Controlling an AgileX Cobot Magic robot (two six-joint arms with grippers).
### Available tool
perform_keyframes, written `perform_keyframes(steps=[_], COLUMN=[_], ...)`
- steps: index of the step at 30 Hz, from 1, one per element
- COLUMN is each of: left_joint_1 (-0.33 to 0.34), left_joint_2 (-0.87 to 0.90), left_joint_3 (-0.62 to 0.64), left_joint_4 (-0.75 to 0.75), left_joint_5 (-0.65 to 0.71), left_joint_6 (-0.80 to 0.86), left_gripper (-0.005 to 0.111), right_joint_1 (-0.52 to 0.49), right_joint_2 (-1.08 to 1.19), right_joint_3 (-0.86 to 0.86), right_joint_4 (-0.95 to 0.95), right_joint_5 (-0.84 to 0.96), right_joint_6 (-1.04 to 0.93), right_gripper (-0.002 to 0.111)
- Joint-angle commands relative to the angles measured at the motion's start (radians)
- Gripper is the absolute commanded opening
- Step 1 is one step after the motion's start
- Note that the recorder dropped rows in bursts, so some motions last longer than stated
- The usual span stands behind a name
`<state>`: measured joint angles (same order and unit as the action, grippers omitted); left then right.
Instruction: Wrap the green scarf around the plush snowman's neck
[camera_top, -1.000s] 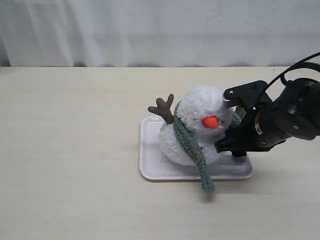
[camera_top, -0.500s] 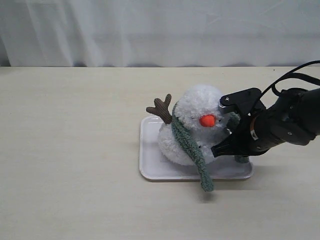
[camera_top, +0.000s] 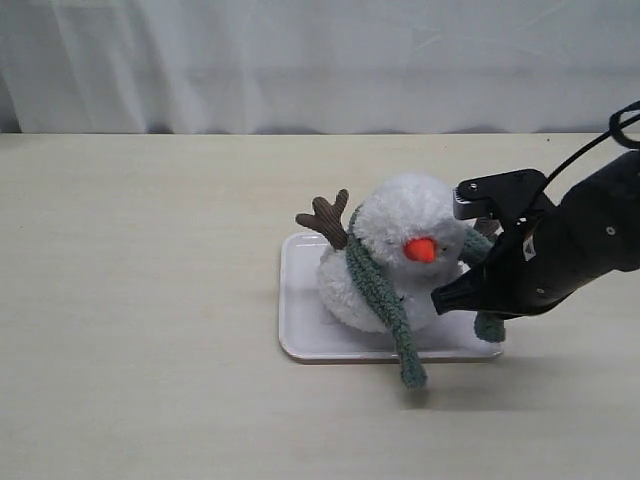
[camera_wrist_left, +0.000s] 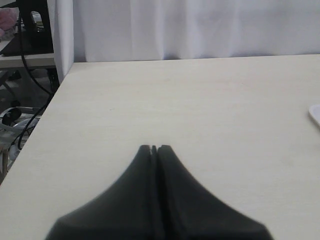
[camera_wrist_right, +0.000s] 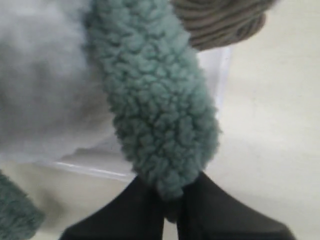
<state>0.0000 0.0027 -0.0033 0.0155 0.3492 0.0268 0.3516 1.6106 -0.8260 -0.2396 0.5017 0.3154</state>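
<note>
Here's the snowman (camera_top: 395, 250), sitting on the white tray (camera_top: 300, 335) in the middle of the table (camera_top: 150, 300), orange nose (camera_top: 420, 249) poking out towards the front. The scarf (camera_top: 378, 290) is on it. One length comes off the shoulder beside the brown twig arm (camera_top: 325, 216) and slants down across the white body. It carries on over the tray's front edge, and its rounded end lies on the table.

The other length comes round the far side of the head and drops by the tray's front right corner. That's where the right pincer (camera_wrist_right: 170, 200) is. The wrist view shows its two black jaws clamped tight on the very tip of that fuzzy green end, with the fabric bunched between them.

Whether the scarf sits right in the neck crease at the back, I can't tell from here.

The left pincer (camera_wrist_left: 154, 148) is well away over bare table, jaws pressed together with nothing between them.
</note>
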Motion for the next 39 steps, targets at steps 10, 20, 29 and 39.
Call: perform_keyframes(steps=[10,20,29,39], left_joint_1=[0.000,0.000,0.000,0.000], left_joint_2=[-0.003,-0.003,-0.003,-0.003], left_joint_3=[0.003,0.003,0.003,0.003], left_joint_4=[-0.001,-0.001,-0.001,-0.001], left_joint_5=[-0.009,-0.006,-0.006,-0.012], left_joint_6=[-0.002,-0.002,-0.002,-0.002], left_gripper=[0.000,0.000,0.000,0.000], right_joint_1=[0.000,0.000,0.000,0.000], right_joint_2=[-0.030,0.036,0.122,0.080], right_joint_3=[0.003,0.042,0.042,0.042], right_joint_4=[0.786,0.800,0.800,0.875], right_joint_5=[0.109,0.001,-0.074,0.237], right_joint_6=[-0.738,-0.744,-0.777,-0.795], right_gripper=[0.004,0.004,0.004,0.056])
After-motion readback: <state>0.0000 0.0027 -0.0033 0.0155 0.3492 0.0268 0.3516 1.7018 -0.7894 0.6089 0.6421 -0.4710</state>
